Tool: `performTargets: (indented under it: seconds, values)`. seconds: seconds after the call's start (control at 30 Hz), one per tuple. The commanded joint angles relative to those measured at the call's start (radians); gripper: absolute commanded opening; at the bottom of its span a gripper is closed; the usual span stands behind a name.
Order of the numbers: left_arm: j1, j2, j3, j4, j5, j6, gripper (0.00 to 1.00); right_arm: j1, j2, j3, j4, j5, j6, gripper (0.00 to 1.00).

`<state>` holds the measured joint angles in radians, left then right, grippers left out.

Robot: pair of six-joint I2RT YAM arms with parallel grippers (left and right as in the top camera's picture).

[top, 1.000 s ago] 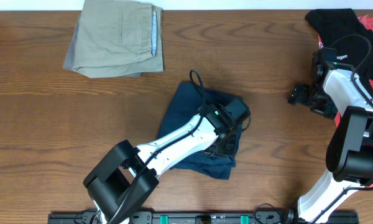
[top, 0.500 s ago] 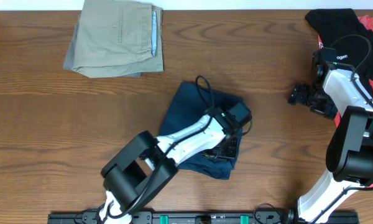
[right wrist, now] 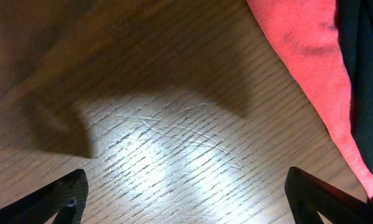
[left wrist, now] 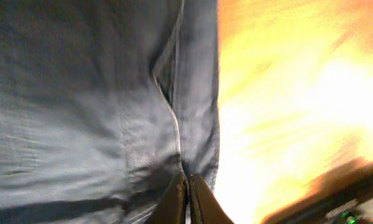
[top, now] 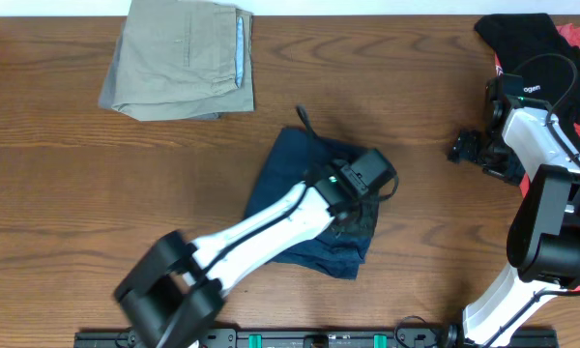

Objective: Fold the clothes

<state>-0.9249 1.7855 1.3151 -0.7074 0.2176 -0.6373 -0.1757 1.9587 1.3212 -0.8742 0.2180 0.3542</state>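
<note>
The navy shorts [top: 288,174] are lying rumpled in the middle of the table [top: 58,193], and I'm working my left hand [left wrist: 188,190] right at their edge, by the pocket seam. Its fingers are pressing tight together; whether they're nipping cloth, I can't tell. My right hand [right wrist: 186,200] is hanging spread wide over bare wood beside the red and black pile [top: 527,34], parked out of the way, I'd say. The folded khaki shorts [top: 179,58] are sitting well apart.
</note>
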Motion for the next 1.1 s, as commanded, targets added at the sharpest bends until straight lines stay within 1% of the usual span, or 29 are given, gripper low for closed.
performTargets:
  seconds: [0.0,0.07,0.17,0.37,0.5,0.67,0.73,0.9,1.0,1.07]
  values:
    - [0.024,-0.045,0.007,0.019,-0.204,0.019,0.06,-0.006,-0.029,0.014,-0.001,0.017,-0.011,0.99]
    - [0.040,-0.039,0.007,0.053,-0.230,0.020,0.06,-0.006,-0.029,0.014,-0.001,0.017,-0.011,0.99]
    - [0.064,-0.006,0.007,0.115,-0.230,0.020,0.07,-0.006,-0.029,0.014,-0.001,0.017,-0.011,0.99]
    - [0.084,0.104,0.006,0.276,-0.225,0.041,0.06,-0.006,-0.029,0.014,-0.001,0.017,-0.011,0.99]
    - [0.084,0.168,0.006,0.357,-0.216,0.043,0.06,-0.006,-0.029,0.014,-0.001,0.017,-0.011,0.99]
    - [0.084,0.230,0.006,0.448,-0.192,0.074,0.06,-0.006,-0.029,0.014,-0.001,0.017,-0.011,0.99]
    - [0.084,0.256,0.006,0.481,-0.192,0.105,0.06,-0.006,-0.029,0.014,-0.001,0.017,-0.011,0.99]
    - [0.084,0.299,0.006,0.512,-0.192,0.115,0.07,-0.006,-0.029,0.014,-0.001,0.017,-0.011,0.99]
    - [0.084,0.303,0.007,0.499,-0.192,0.158,0.07,-0.006,-0.029,0.014,-0.001,0.017,-0.011,0.99]
    - [0.086,0.275,0.008,0.470,-0.192,0.175,0.07,-0.006,-0.029,0.014,-0.001,0.017,-0.011,0.99]
